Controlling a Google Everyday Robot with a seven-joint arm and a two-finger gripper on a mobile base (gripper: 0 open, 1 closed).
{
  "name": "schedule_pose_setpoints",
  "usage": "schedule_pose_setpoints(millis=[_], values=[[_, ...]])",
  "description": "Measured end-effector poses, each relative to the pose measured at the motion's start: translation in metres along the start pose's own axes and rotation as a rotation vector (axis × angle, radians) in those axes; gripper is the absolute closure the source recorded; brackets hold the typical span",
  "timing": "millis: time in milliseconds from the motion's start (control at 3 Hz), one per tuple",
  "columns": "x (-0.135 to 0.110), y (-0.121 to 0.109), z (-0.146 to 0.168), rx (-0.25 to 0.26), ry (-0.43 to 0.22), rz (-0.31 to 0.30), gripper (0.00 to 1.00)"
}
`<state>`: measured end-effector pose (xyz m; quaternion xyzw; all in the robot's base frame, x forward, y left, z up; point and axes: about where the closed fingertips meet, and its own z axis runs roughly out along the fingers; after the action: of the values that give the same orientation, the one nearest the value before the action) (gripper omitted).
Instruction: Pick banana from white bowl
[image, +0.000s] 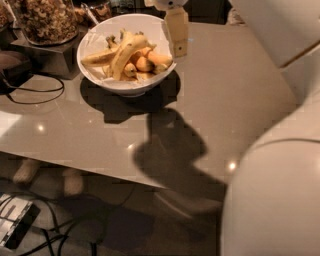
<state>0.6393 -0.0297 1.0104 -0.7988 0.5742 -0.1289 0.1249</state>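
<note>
The white bowl (102, 36) stands at the back left of the grey table (235, 105). The long, curved pale-yellow banana (121, 54) lies across the top of a pile of shorter orange-yellow bananas (149, 61) in it. My gripper (179, 49) hangs from the top edge of the view, pointing down, just above the bowl's right rim and to the right of the banana. It holds nothing that I can see.
A glass jar of brown nuts (44, 17) stands on a dark block (47, 57) left of the bowl, with a black cable (36, 95) beside it. My white arm body (280, 195) fills the right side. The table's front edge (100, 167) runs below; a device (15, 227) lies on the floor.
</note>
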Motion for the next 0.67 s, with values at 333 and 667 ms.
schedule_pose_setpoints(millis=[333,667], values=[[-0.002,-0.019,0.005,0.013,0.017,-0.01,0.08],[0.0,-0.034,0.011,0.02,0.032,-0.015,0.17]])
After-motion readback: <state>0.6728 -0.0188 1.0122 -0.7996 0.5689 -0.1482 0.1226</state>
